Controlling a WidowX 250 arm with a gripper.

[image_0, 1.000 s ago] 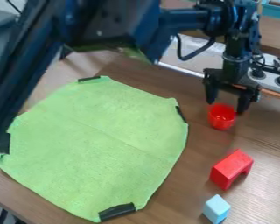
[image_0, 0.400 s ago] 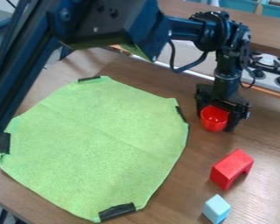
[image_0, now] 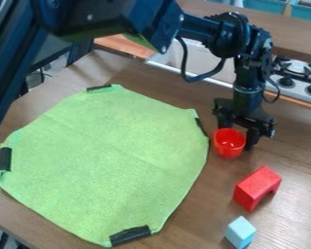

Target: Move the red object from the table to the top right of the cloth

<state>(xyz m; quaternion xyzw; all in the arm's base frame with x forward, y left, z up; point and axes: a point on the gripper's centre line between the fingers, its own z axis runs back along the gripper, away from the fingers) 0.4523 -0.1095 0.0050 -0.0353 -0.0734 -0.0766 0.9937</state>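
Supervisor: State task progress.

Operator: Placement is not complete. Red cup (image_0: pixel 229 143) sits upright on the table (image_0: pixel 213 204), just beside the right edge of the green cloth (image_0: pixel 109 160). I take this cup as the object to move, since my gripper (image_0: pixel 236 136) is at it. Note: a red block (image_0: pixel 257 187) also lies on the table, nearer the camera, with a light blue block (image_0: pixel 240 232) in front of it.

Supervisor: What remains?

Operator: By my judgement: secure the cup, raise it, carry it over the cloth edge, set it down at the top right and release. The upper right black tape (image_0: pixel 201 126) marks a raised spot that could tip the cup; I would set it down clear of that.

Supervisor: Report tool condition.

Operator: Fingers stand apart, roughly a cup's breadth, pointing down close behind the cup and at its right side. I see nothing clamped. Contact with the cup wall is possible; I cannot confirm it from this angle. Before closing, I would centre the cup between both fingers.
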